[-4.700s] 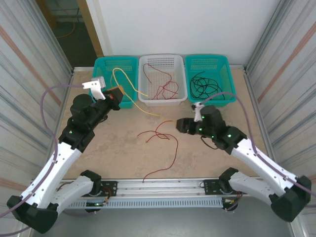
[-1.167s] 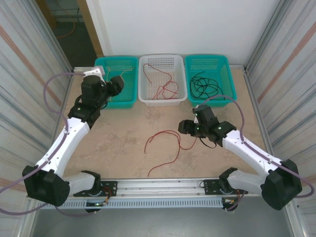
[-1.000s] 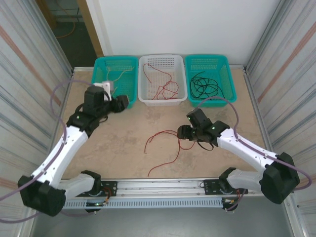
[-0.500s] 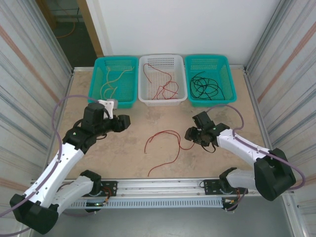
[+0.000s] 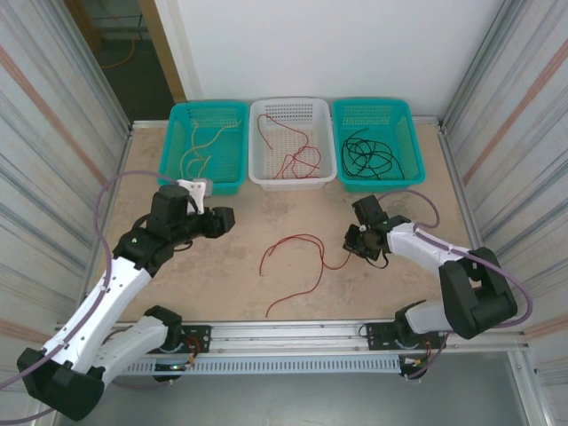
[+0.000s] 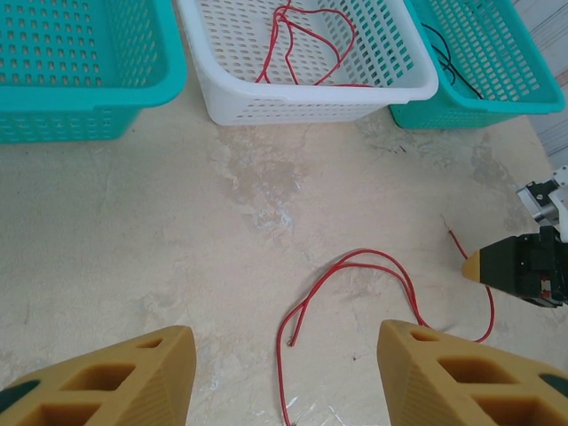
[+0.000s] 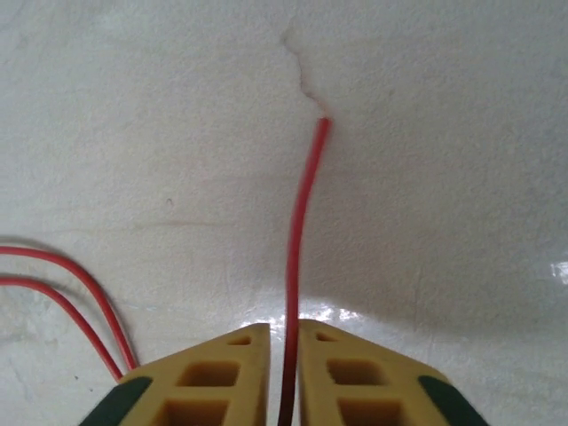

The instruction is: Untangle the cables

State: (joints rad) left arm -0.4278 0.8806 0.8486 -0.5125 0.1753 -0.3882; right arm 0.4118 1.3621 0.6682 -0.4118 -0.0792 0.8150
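Two loose red cables [image 7: 299, 231]: right gripper [image 7: 284, 330] pinches an end of one, left gripper [image 6: 284, 335] wide, empty; lift slowly toward far-edge white basket [image 6: 293, 106].

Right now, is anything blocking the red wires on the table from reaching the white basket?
Nothing visible. The right gripper is shut on one end of a red cable, and only bare table lies between it and the white basket. The left gripper hovers open off to the side.

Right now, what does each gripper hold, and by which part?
The right gripper pinches a red cable just short of its free end; the left gripper, open, holds nothing.
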